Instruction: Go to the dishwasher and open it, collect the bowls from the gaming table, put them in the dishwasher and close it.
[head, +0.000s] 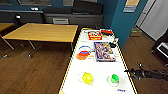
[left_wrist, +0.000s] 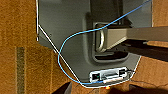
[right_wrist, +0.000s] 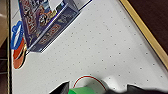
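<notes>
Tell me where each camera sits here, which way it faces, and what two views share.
Head view: high on the robot, looking forward and down along the gaming table; the right arm enters beside it.
Left wrist view: on the left wrist, facing down at the wooden floor and the robot's grey base.
Right wrist view: on the right wrist, low over the table, facing the purple game box.
Shared: head and right wrist views both show the green bowl and that box.

Yellow-green bowl (head: 87, 78), bright green bowl (head: 114, 77) — white, yellow-edged gaming table (head: 100, 70)
</notes>
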